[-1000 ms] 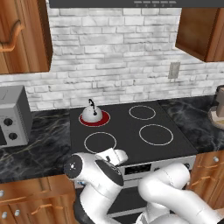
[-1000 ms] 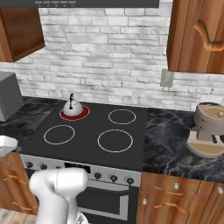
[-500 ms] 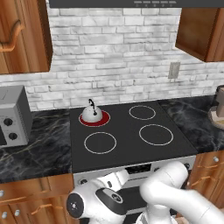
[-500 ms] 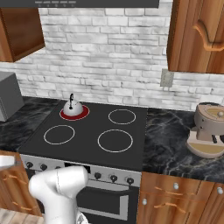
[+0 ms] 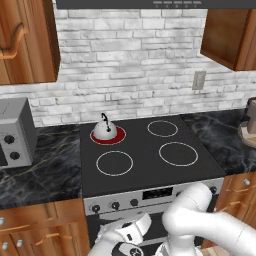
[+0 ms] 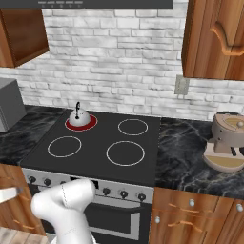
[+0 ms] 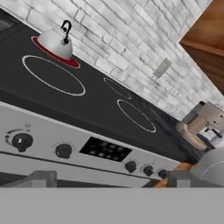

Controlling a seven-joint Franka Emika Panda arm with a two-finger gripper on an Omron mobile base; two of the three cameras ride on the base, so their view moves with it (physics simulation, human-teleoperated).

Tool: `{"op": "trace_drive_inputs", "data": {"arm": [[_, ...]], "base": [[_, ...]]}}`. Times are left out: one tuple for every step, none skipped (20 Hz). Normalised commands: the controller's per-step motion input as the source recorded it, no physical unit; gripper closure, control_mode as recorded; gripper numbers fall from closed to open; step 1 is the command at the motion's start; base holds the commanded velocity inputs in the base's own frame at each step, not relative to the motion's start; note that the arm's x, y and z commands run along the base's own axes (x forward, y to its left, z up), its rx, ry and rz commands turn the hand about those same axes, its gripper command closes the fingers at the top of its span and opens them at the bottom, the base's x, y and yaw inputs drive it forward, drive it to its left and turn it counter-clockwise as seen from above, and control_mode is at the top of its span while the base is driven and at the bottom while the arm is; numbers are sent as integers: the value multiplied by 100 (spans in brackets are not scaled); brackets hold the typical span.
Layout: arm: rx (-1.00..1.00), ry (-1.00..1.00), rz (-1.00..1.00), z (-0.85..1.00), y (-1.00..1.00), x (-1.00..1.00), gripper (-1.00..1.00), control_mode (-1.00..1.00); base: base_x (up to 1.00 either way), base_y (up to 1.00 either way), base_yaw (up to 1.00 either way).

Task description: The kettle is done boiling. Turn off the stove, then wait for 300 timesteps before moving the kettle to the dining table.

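one change: over the last second the arm sank from level with the cooktop's front edge to below it, in front of the oven door.
tool: the tool (image 7: 105,181) faced the stainless front of the stove (image 5: 150,160) from low down; its two grey tips stood well apart at the bottom of the hand view, nothing between them.
knobs: two left knobs (image 7: 22,141) sat just above the tool's left tip, three more to the right of the display (image 7: 105,150); none was touched yet.
burner: the rear left burner (image 5: 120,137) glowed red under the kettle, so the heat looked still on.
kettle: the kettle (image 5: 105,130) stood upright on that red ring, at the back left of the cooktop, well apart from the tool.
meaning: the drop looked like lining up for a knob; switching off was not done, so the wait and the carry to the dining table had not begun.
risk: which knob ran the rear left burner could not be told.
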Motion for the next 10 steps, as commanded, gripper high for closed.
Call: {"op": "trace_drive_inputs", "data": {"arm": [[-10, -24, 0, -21, -2, 0, -100, -100], [-11, -23, 0, -19, -6, 0, -100, -100], [-12, -24, 0, -17, -6, 0, -100, -100], [-12, -23, 0, -16, -4, 0, -100, -100], [-14, -25, 0, -15, -1, 0, -100, -100], [-14, -25, 0, -14, 0, 0, -100, -100], [-14, -25, 0, -14, 0, 0, -100, -100], [-15, -25, 0, -13, 0, 0, -100, -100], [-14, -24, 0, -13, 0, 2, -100, -100], [-12, -21, 0, -13, 0, 7, -100, -100]], "base": [[0, 0, 0], [0, 0, 0], [0, 0, 0], [0, 0, 0], [0, 0, 0], [0, 0, 0], [0, 0, 0], [0, 0, 0], [0, 0, 0], [0, 0, 0]]}}
